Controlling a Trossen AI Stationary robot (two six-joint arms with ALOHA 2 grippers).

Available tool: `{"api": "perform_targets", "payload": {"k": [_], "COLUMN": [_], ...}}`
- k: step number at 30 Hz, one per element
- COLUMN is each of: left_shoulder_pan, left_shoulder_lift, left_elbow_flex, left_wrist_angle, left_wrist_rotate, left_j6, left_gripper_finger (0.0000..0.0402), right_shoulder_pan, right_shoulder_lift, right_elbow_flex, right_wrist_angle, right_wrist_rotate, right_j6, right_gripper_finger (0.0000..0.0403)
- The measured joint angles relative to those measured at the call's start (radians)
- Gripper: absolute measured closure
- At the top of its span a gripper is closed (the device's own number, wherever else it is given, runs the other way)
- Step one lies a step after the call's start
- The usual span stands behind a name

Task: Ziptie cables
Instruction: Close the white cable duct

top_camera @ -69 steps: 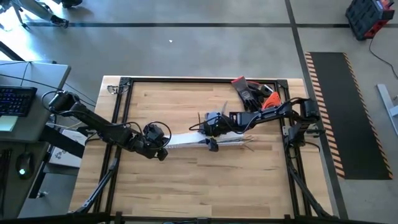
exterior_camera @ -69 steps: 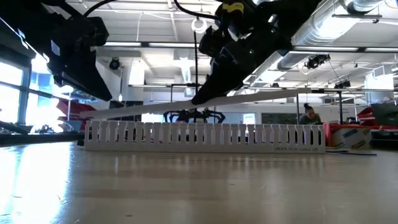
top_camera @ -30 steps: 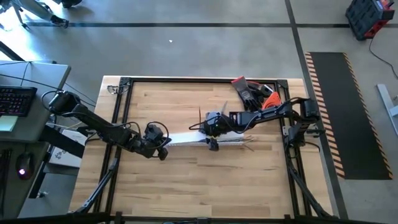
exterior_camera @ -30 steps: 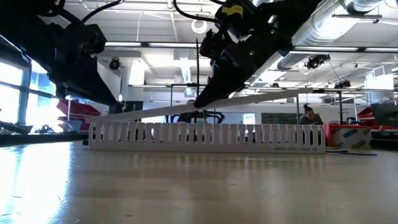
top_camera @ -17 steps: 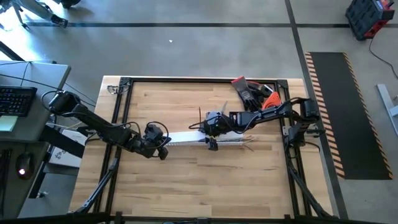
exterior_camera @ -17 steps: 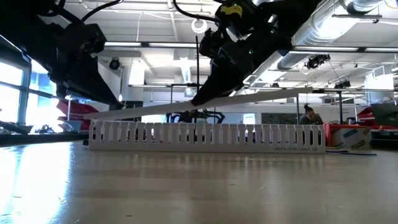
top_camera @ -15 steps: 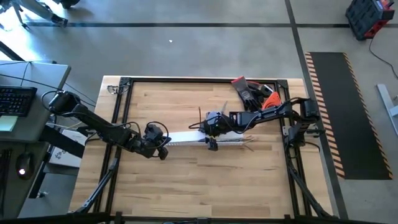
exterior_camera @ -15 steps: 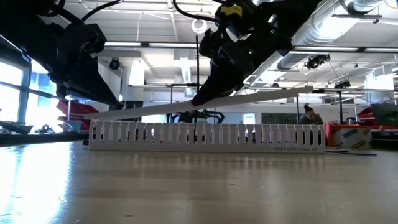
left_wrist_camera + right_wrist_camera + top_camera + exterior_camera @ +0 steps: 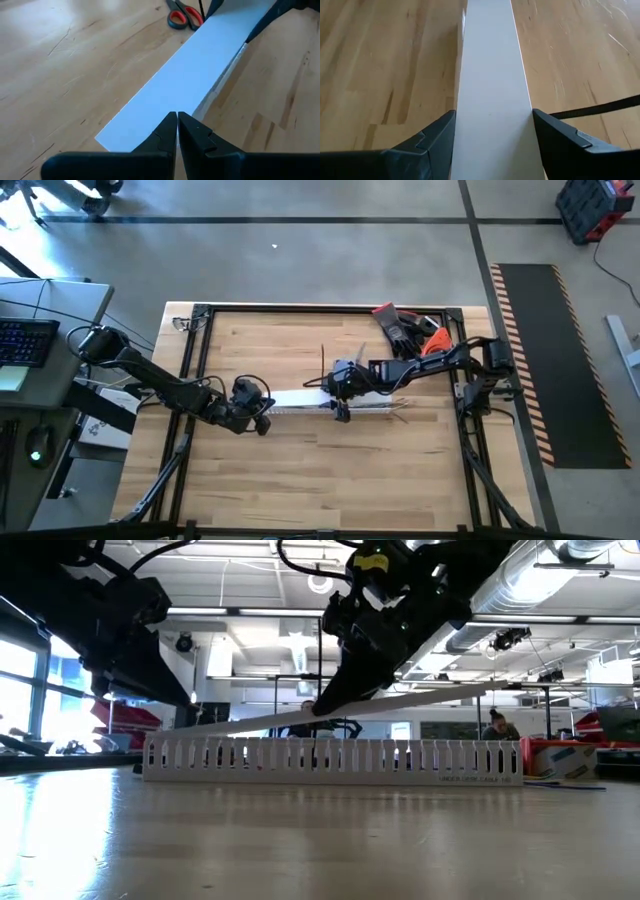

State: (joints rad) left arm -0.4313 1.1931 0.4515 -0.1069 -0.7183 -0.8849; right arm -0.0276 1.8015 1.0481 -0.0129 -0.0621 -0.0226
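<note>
Jaws of right gripper [image 9: 492, 132] straddled flat white plastic strip [image 9: 492, 80], clamping its edges above white slotted duct [image 9: 330, 760]. Left gripper [image 9: 177, 131] jaws pressed together, empty, at strip's lower end. Strip's long axis ran gripper to gripper. Thin dark cables discernible.

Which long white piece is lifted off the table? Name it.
The flat white strip, held tilted between the right gripper jaws. The comb-slotted white duct beneath it rests on the table.
</note>
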Motion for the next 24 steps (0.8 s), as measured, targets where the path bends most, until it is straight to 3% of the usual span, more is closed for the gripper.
{"api": "perform_targets", "payload": {"k": [18,24], "left_shoulder_pan": [0.019,0.019], "left_shoulder_lift": [0.001,0.064], "left_elbow_flex": [0.0,0.001], "left_wrist_angle": [0.008,0.052], "left_wrist_rotate": [0.006,0.008], "left_j6": [-0.004,-0.003], "left_gripper_finger": [0.0402,0.0402], "right_shoulder_pan": [0.015,0.015], "right_shoulder_lift": [0.0,0.0], "right_elbow_flex": [0.0,0.0], "right_wrist_angle": [0.015,0.004], "right_wrist_rotate": [-0.039,-0.018], "right_j6": [0.0,0.0], "right_gripper_finger": [0.0189,0.0189]}}
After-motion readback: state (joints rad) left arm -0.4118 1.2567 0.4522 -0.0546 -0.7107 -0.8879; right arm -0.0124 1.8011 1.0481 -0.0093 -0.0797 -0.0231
